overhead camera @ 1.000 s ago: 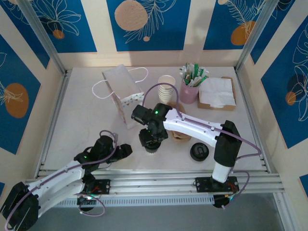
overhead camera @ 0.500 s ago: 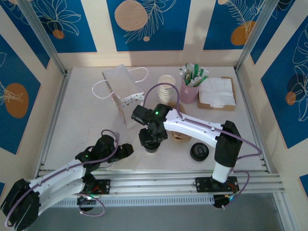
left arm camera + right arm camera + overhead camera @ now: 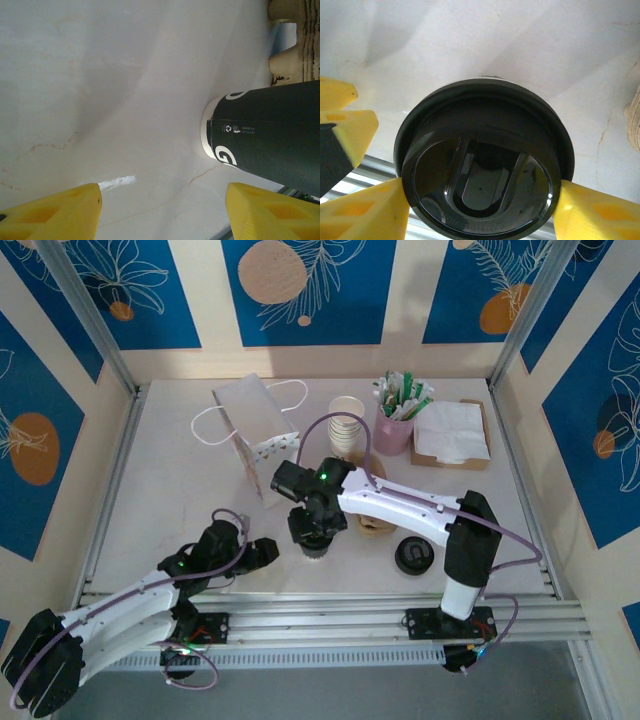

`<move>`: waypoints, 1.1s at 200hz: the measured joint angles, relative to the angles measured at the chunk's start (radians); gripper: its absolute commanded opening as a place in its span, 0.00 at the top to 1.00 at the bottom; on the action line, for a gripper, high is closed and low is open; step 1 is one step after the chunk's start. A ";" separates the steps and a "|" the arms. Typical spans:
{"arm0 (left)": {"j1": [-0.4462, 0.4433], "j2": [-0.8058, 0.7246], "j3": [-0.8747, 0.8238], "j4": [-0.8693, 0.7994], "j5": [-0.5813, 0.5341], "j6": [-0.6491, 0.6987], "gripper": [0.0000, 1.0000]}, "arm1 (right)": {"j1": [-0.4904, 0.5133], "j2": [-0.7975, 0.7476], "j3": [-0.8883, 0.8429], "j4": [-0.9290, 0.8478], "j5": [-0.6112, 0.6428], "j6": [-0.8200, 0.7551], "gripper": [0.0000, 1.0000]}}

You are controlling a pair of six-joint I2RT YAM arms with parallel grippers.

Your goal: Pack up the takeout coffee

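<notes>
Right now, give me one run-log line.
right pincer: part open around takeout cup with round black plastic lid | left pincer: open, empty

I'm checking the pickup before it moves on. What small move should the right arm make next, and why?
Probably close the fingers slightly: the right gripper seems still part open around the takeout coffee, whose base appears to rest on the table.
</notes>
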State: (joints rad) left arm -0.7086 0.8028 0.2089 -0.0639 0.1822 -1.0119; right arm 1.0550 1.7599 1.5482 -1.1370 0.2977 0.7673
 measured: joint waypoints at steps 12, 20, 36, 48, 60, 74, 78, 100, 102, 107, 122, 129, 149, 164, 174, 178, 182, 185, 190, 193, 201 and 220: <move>-0.001 0.000 0.000 0.001 0.000 0.000 0.34 | 0.000 0.008 0.006 -0.003 0.008 0.002 0.31; -0.001 0.000 0.000 0.000 0.000 0.000 0.34 | 0.002 0.009 0.007 -0.004 0.013 0.004 0.31; -0.002 0.000 0.000 0.001 0.000 0.000 0.34 | 0.003 0.011 0.008 -0.005 0.015 0.007 0.31; -0.002 0.000 0.000 0.003 0.000 0.000 0.34 | 0.003 0.011 0.008 -0.004 0.014 0.008 0.32; -0.003 0.000 0.000 0.004 0.000 0.000 0.34 | 0.003 0.011 0.008 -0.004 0.013 0.011 0.33; -0.003 0.000 0.000 0.004 0.000 0.000 0.34 | 0.003 0.011 0.008 -0.004 0.013 0.014 0.34; -0.003 0.000 0.000 0.004 0.000 0.000 0.34 | 0.003 0.011 0.008 -0.005 0.012 0.016 0.34; -0.003 0.000 0.000 0.004 0.000 0.000 0.34 | 0.003 0.015 0.008 -0.006 0.012 0.023 0.35; -0.003 0.000 0.000 0.004 0.000 0.000 0.34 | 0.003 0.015 0.008 -0.006 0.012 0.023 0.35; -0.003 0.000 0.002 0.003 0.000 0.000 0.34 | 0.003 0.016 0.008 -0.007 0.012 0.023 0.36; -0.003 0.000 0.005 0.003 0.000 0.000 0.34 | 0.003 0.018 0.008 -0.008 0.013 0.026 0.37; -0.003 0.000 0.009 -0.002 -0.001 0.001 0.34 | 0.003 0.018 0.008 -0.010 0.013 0.026 0.37; -0.004 0.000 0.032 -0.022 -0.008 0.010 0.34 | 0.005 0.024 0.008 -0.015 0.016 0.027 0.37; -0.004 0.000 0.049 -0.031 -0.011 0.021 0.34 | 0.006 0.027 0.010 -0.018 0.018 0.029 0.37; -0.005 0.000 0.056 -0.032 -0.012 0.027 0.34 | 0.006 0.029 0.009 -0.018 0.016 0.030 0.37; -0.005 0.000 0.060 -0.034 -0.012 0.027 0.34 | 0.006 0.029 0.007 -0.017 0.014 0.030 0.37; -0.005 0.000 0.062 -0.035 -0.012 0.027 0.34 | 0.005 0.029 0.002 -0.012 0.013 0.030 0.37; -0.005 0.000 0.063 -0.035 -0.013 0.028 0.34 | 0.005 0.029 0.001 -0.011 0.012 0.030 0.37; -0.005 -0.001 0.064 -0.035 -0.014 0.028 0.34 | 0.005 0.028 -0.003 -0.007 0.009 0.030 0.38; -0.005 -0.002 0.064 -0.035 -0.016 0.028 0.34 | 0.005 0.028 -0.006 -0.004 0.007 0.030 0.38; -0.005 -0.002 0.065 -0.039 -0.018 0.028 0.34 | 0.003 0.023 -0.014 0.004 -0.002 0.030 0.38; -0.005 -0.003 0.065 -0.053 -0.020 0.028 0.34 | -0.006 0.016 -0.027 0.018 -0.021 0.030 0.38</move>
State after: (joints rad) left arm -0.7139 0.7994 0.2741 -0.1165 0.1623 -0.9840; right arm 1.0492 1.7760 1.5215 -1.1187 0.2764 0.7975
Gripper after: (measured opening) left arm 0.661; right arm 0.627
